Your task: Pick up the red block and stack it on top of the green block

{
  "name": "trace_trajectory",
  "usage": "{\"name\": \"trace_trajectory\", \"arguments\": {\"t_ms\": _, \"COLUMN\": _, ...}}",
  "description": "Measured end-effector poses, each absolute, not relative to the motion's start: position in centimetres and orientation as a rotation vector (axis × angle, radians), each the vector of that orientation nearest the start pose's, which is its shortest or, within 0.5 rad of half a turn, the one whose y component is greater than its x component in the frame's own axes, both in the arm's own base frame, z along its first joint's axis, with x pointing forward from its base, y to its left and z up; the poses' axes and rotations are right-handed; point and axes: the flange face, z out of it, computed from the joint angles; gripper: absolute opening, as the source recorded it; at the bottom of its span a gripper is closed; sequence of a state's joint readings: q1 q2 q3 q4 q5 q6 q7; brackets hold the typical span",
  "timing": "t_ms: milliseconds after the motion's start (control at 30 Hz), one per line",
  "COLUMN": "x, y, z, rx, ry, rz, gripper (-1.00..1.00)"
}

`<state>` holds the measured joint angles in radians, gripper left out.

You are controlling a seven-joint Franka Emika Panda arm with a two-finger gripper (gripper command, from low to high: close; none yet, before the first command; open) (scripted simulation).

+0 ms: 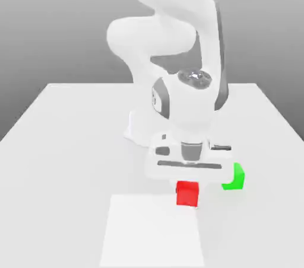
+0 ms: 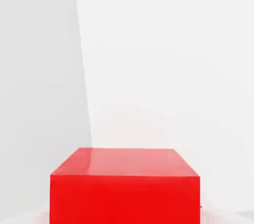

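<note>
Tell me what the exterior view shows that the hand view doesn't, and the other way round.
Exterior view alone: the green block on the table, to the exterior view's right of the red block and apart from it, with the white arm bent low over the red one. Hand view alone: the red block's top face seen close. Both share the red block and the white table.

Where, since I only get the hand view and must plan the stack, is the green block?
Observer: In the exterior view, the green block sits on the table, to the exterior view's right of the red block.
Operator: Do they touch?
Observer: No, a strip of bare table shows between them.
Operator: Which sits lower in that picture?
Observer: The red block, slightly.
</note>
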<state>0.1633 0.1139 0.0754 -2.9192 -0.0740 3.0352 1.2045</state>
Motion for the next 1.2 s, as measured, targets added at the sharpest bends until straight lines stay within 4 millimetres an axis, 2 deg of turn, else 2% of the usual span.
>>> {"name": "trace_trajectory", "arguments": {"t_ms": 200, "x": 31.7, "y": 8.5, "z": 20.3, "rx": -2.833, "ry": 1.356, "rz": -0.002, "gripper": -1.0}}
{"name": "trace_trajectory", "arguments": {"t_ms": 367, "x": 31.2, "y": 10.4, "z": 22.0, "rx": -2.867, "ry": 1.246, "rz": 0.005, "gripper": -1.0}}
{"name": "trace_trajectory", "arguments": {"t_ms": 833, "x": 28.4, "y": 16.5, "z": 24.7, "rx": -2.984, "ry": 0.856, "rz": 0.002, "gripper": -1.0}}
{"name": "trace_trajectory", "arguments": {"t_ms": 1200, "x": 25.1, "y": 20.2, "z": 25.0, "rx": -3.078, "ry": 0.551, "rz": -0.002, "gripper": -1.0}}
